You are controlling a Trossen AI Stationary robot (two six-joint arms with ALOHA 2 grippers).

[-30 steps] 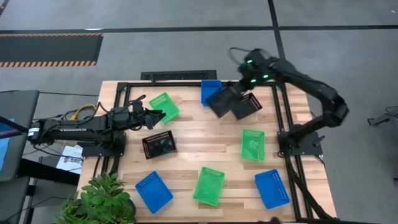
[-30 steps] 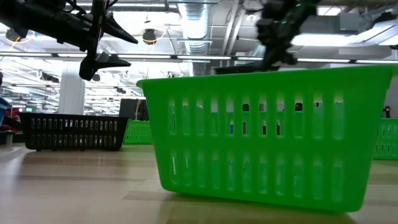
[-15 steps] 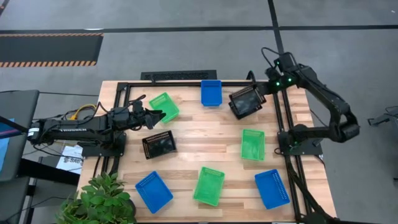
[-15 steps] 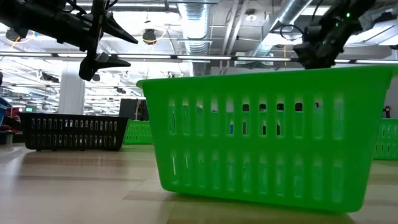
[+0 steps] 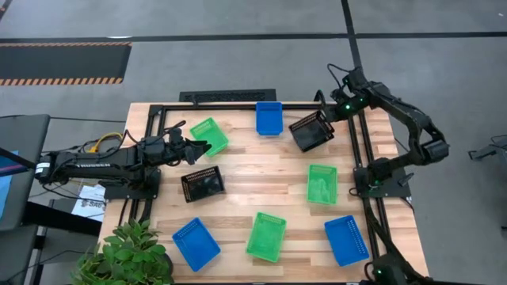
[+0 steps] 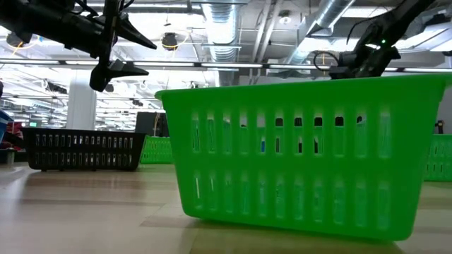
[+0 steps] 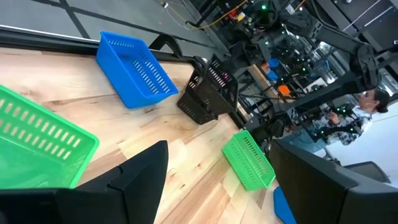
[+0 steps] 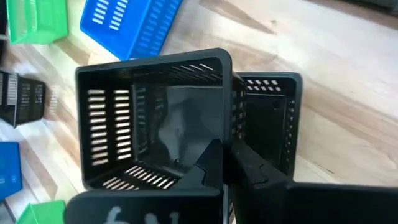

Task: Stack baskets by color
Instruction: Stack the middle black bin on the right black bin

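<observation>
Several baskets lie open side up on the wooden table: green ones (image 5: 209, 134) (image 5: 322, 183) (image 5: 266, 236), blue ones (image 5: 268, 117) (image 5: 196, 243) (image 5: 346, 240) and a black one (image 5: 202, 184). At the far right my right gripper (image 5: 337, 112) is shut on a tilted black basket (image 5: 311, 131), which is over a second black basket (image 8: 268, 118). My left gripper (image 5: 198, 146) hangs open above the table's left side, between the far-left green basket and the black basket, with nothing between its fingers (image 7: 143, 180). My right gripper pinches one side wall of the black basket at its rim (image 8: 227, 140), one finger (image 8: 210, 163) inside the basket and one (image 8: 252, 169) outside. The fingers slant down from the table's far right. The basket hangs tilted against the second black basket. I cannot tell whether it rests in that basket.
A black metal frame (image 5: 238, 105) runs along the table's far and side edges. A leafy plant (image 5: 127, 253) stands at the near left corner. In the low view a green basket (image 6: 296, 152) fills the foreground. A person (image 7: 373, 102) shows beyond the table.
My right gripper has carried the black basket toward the table's right edge and downward. It went from beside the far blue basket to over the second black basket. The basket has stayed tilted in the hold.
</observation>
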